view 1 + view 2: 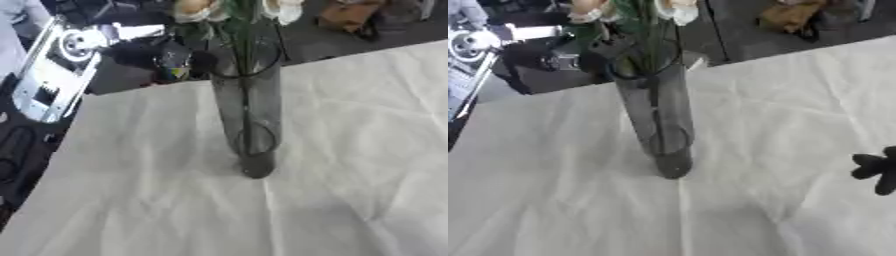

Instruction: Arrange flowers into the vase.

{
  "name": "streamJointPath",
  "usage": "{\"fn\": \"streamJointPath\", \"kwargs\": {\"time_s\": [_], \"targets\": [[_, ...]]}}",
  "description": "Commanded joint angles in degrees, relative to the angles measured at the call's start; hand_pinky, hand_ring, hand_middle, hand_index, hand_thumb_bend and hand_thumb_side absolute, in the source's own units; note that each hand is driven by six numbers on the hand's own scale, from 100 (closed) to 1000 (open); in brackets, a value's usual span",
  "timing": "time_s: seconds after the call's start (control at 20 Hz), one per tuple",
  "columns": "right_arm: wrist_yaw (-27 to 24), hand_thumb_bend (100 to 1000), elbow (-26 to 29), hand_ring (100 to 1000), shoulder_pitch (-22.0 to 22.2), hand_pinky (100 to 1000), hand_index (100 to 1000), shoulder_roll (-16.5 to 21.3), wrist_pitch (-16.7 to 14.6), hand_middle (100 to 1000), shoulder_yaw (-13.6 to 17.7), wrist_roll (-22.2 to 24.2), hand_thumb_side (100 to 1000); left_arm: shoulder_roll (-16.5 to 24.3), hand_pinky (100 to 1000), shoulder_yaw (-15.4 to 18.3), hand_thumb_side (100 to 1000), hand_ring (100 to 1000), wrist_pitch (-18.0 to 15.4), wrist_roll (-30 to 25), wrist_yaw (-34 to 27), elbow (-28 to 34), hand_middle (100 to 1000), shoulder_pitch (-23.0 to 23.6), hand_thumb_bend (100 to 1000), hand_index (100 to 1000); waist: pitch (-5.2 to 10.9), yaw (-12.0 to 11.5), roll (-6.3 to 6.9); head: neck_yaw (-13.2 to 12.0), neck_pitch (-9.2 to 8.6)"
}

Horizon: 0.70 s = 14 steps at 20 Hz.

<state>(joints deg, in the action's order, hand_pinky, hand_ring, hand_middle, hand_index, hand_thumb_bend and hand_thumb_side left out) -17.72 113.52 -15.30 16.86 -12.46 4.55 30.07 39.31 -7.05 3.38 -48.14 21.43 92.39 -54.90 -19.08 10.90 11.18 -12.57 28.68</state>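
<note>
From my seat the one thing standing in the way is the tall glass vase [248,115], upright near the middle of the white tablecloth [350,150], with green stems [245,75] running down inside it and pale flower heads [197,9] spreading above its rim. Cloth lies bare to its left, right and near side, so I can come in from either flank. My right hand [878,170] shows only as dark fingertips at the right edge, well apart from the vase.
</note>
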Motion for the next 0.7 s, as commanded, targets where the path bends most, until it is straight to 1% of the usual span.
{"fn": "streamJointPath", "kwargs": {"time_s": [0.05,0.15,0.2,0.35,0.7], "targets": [[0.0,100,1.1,684,-0.4,871,808,0.3,0.0,493,0.2,-0.1,1000,2.2,951,1.2,1000,955,-0.9,0.6,1.2,0.9,1000,-0.7,691,982,2.25,-0.1,0.08,-0.1,-0.04],[0.0,100,1.1,684,-0.4,871,808,0.3,0.0,493,0.2,-0.1,1000,2.2,951,1.2,1000,955,-1.3,1.1,1.9,0.8,1000,-0.8,691,982,2.26,-0.1,0.07,-0.1,-0.09],[-0.1,100,1.1,684,-0.4,871,808,0.3,0.0,493,0.1,-0.1,1000,2.2,941,1.2,1000,954,-1.4,1.3,2.2,0.7,1000,-0.8,672,968,2.31,-0.2,0.09,-0.2,-0.08],[-0.2,100,1.1,684,-0.5,871,808,0.4,0.2,493,0.1,-0.1,1000,2.2,940,1.2,1000,953,-1.5,2.0,2.9,0.6,1000,-0.7,670,1000,2.43,-0.3,0.19,-0.2,-0.02],[-0.2,100,1.1,684,-0.4,871,807,0.4,0.3,493,0.2,-0.3,1000,2.4,945,1.1,1000,955,-1.4,1.9,3.3,0.4,1000,-0.3,667,1000,2.54,-0.3,0.18,-0.2,0.02]]}}
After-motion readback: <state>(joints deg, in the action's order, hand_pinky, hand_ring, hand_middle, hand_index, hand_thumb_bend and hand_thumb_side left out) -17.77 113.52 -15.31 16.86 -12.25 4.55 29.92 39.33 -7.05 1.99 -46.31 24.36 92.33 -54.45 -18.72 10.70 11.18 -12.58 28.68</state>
